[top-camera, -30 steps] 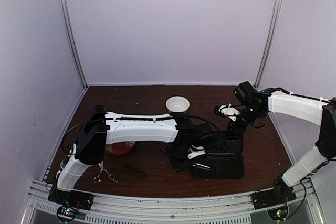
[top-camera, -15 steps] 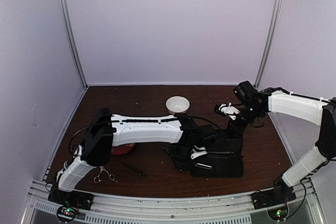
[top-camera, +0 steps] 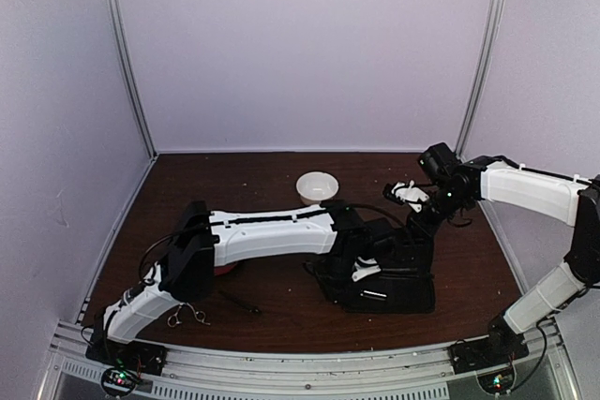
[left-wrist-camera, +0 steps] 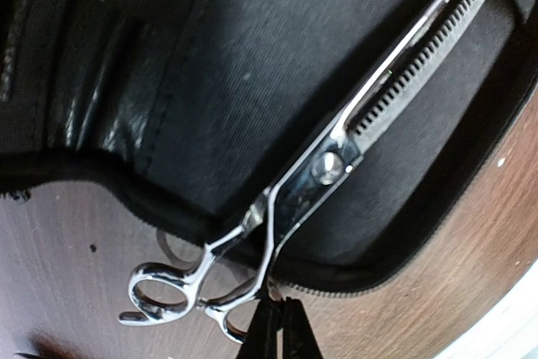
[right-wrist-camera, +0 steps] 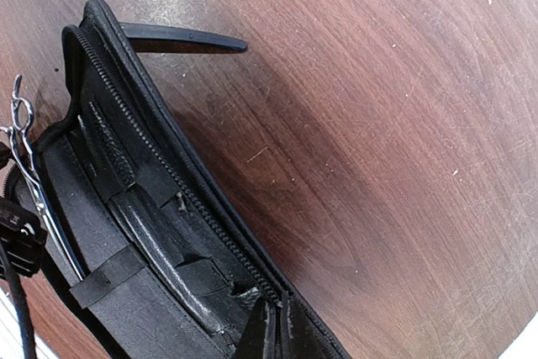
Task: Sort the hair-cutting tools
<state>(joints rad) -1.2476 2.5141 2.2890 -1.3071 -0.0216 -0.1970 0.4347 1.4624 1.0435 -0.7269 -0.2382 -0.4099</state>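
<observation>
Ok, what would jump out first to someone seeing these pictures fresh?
First, the shiny thinning scissors, toothed blade across the open black zip case, handle pinched in the left gripper. Farther back, a white bowl stands out on the dark table; the right gripper holds the case's edge.

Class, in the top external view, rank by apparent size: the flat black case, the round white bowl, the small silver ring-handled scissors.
Largest to smallest: flat black case; round white bowl; small silver ring-handled scissors.
</observation>
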